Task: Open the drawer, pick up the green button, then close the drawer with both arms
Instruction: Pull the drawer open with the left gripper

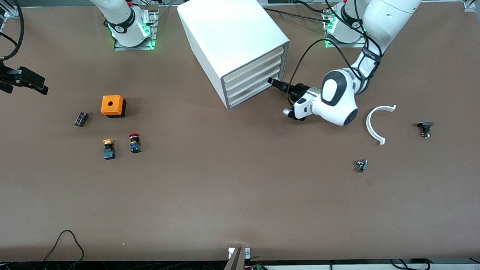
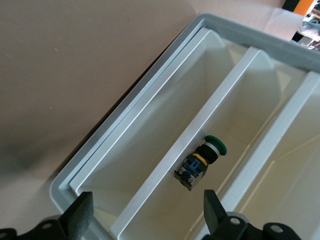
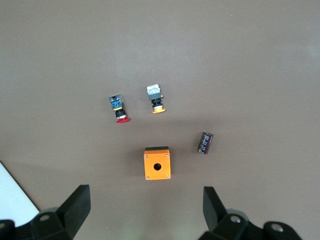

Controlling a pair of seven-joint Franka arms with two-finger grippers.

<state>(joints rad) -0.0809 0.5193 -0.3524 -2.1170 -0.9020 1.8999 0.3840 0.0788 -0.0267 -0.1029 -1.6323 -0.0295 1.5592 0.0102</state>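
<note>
- Front view: the cabinet stands between the two bases. All four of its drawers look flush, so the bottom drawer does not appear to be pulled out yet.
- Front view: the left gripper is low at the cabinet's front, by the lower drawers. No contact with a drawer can be made out.
- Front view: a yellow button, a red button and an orange box lie toward the right arm's end of the table.
- Left wrist view: the green button lies inside the cabinet, between two white drawer walls. Which drawer holds it cannot be told.
- Left wrist view: the left gripper's fingers are spread wide and hold nothing.
- Right wrist view: the right gripper waits high over the orange box, jaws apart and empty.
- Progress: judged from these views, the task is at its first step, the reach for the drawer. Opening the drawer, taking the button and closing the drawer all remain.
</note>
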